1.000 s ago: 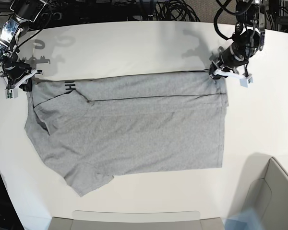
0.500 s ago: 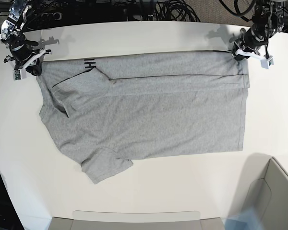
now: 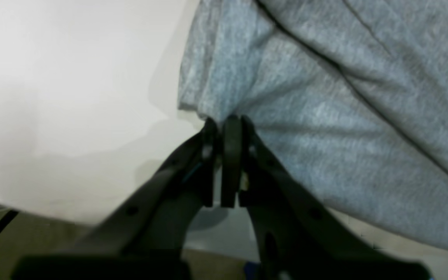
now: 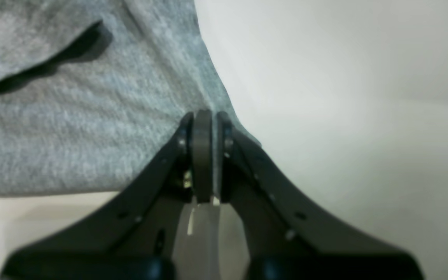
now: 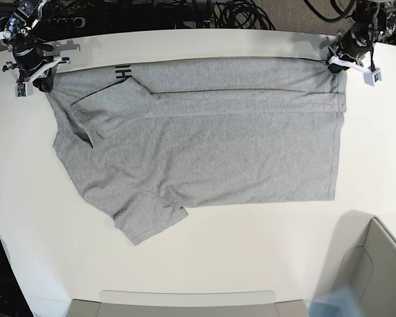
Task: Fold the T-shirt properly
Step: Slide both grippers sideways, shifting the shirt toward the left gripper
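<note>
Two grey bins [image 5: 376, 271] at frame bottom, then T-shirt [image 5: 204, 139] flat on table [image 5: 251, 264], mid-frame. Far edge w/ black lettering [image 5: 122, 71]: left gripper [image 5: 348, 61] upper right, right gripper [image 5: 32, 74] upper left, both pinching shirt corners.

We see our right gripper [image 4: 202, 128] pinching the grey T-shirt [image 4: 72, 128] edge, beside the pale worktop [image 4: 344, 97].
</note>
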Robot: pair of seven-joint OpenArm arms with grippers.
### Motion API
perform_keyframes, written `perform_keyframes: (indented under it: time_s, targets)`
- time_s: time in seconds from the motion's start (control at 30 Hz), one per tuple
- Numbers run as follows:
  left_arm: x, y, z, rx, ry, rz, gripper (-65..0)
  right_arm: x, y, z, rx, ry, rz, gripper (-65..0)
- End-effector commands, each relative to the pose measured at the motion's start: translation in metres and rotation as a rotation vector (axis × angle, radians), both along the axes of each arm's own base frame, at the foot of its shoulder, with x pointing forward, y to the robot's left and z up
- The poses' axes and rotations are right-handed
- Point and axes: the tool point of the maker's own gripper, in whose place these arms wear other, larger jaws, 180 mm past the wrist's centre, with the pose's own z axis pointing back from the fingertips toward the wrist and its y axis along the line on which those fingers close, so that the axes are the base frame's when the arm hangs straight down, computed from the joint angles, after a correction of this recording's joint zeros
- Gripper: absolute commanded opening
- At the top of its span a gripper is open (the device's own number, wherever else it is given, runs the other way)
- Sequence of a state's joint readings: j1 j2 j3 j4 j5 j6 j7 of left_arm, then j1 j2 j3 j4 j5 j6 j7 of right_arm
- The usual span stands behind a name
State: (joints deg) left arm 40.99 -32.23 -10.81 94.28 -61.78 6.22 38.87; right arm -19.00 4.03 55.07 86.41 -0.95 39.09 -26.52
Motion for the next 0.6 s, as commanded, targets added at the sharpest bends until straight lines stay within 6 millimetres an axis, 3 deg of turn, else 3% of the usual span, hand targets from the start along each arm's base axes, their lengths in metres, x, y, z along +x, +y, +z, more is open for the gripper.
perform_keyframes:
  time_s: [0.0, 0.27, 0.47, 0.57]
  targets:
    - [-0.048, 0.009, -0.015, 0.032, 0.194, 0.024, -65.0, -0.035, -0.012, -0.020, -0.067, 0.194, 0.000, -65.0]
    - [-0.061, 0.017, -0.014, 0.081, 0.191, 0.023, -65.0, -0.030, -0.007, -0.006, -0.098, 0.156, -0.026, -65.0]
    - [-0.044, 0.013, -0.001, 0.137, 0.144, -0.058, -65.0, -0.025, 0.003, 0.004, -0.108, 0.126, -0.026, -61.5]
    - [-0.044, 0.008, 0.005, 0.137, 0.129, -0.074, -53.9, -0.022, 0.004, 0.008, -0.113, 0.114, -0.027, -53.9]
